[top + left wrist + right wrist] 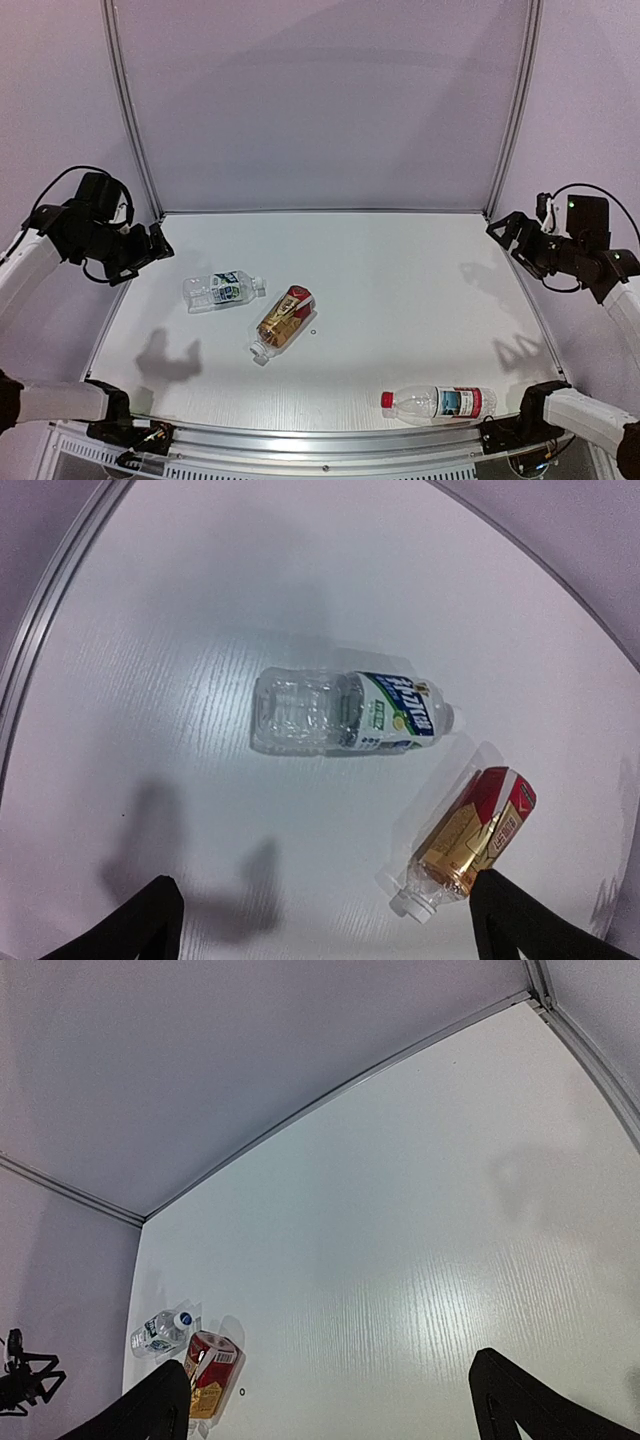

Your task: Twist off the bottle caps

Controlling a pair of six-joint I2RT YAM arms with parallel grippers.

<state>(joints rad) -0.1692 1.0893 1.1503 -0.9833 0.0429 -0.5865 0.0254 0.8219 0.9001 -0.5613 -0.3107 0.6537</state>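
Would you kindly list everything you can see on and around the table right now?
green-label bottle: one, clear, lying left of the middle
brown bottle: one, amber with a red-gold label, lying in the middle
blue-label bottle: one, clear, lying at the near edge on the right
red cap: one, red, on the blue-label bottle
whitish caps: two, on the green-label bottle and the brown bottle
small ring: one, dark, just right of the brown bottle
table: one, white, with a metal rim
left gripper: one, black, open, raised over the left edge
right gripper: one, black, open, raised over the right edge
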